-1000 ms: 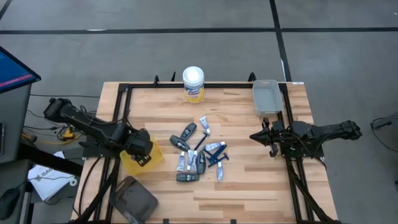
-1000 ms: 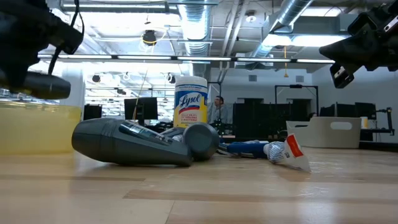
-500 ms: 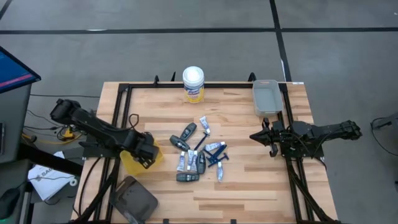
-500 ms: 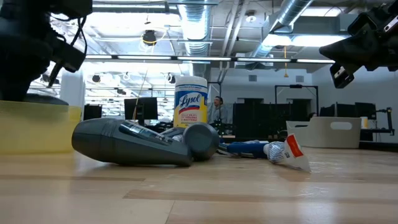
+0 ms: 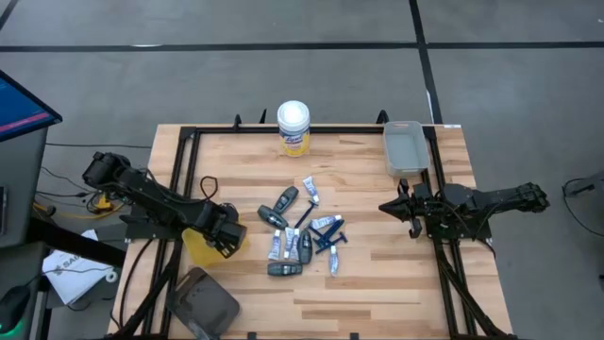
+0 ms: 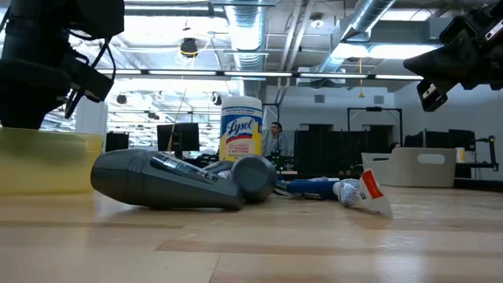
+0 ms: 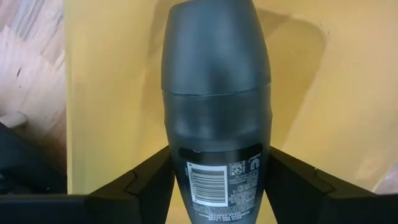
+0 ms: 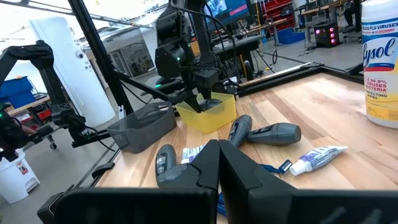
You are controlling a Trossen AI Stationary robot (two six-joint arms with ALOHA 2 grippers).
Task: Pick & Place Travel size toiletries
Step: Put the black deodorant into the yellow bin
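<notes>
My left gripper (image 7: pixel 216 186) is part open around a dark grey oblong stick (image 7: pixel 214 81) inside the yellow bin (image 5: pixel 196 247) near the table's left edge; in the high view the gripper (image 5: pixel 226 238) stands over the bin's right side. The other toiletries (image 5: pixel 302 231), white tubes, grey sticks and thin blue razors, lie in a heap at mid-table. In the low view a grey stick (image 6: pixel 165 181) and a white tube (image 6: pixel 365 192) lie flat. My right gripper (image 5: pixel 387 206) hovers shut above the table's right part, right of the heap. My left gripper pinches the grey stick between its two fingers (image 7: pixel 143 186), one on each side of the labelled lower body (image 7: pixel 214 177). It comes from above, slanting down into the bin. The stick lies along the fingers, cap end ahead over the yellow floor; whether it touches the floor I cannot tell.
A tall white canister with a yellow label (image 5: pixel 293 127) stands near the far edge. A grey tray (image 5: pixel 404 146) sits at the far right corner. A dark grey tub (image 5: pixel 203 300) lies off the near left corner. Bare wood shows along the near edge.
My left gripper, still part open around the grey stick, has moved down and a little toward the near right, sinking behind the wall of the yellow bin. The stick went with it.
</notes>
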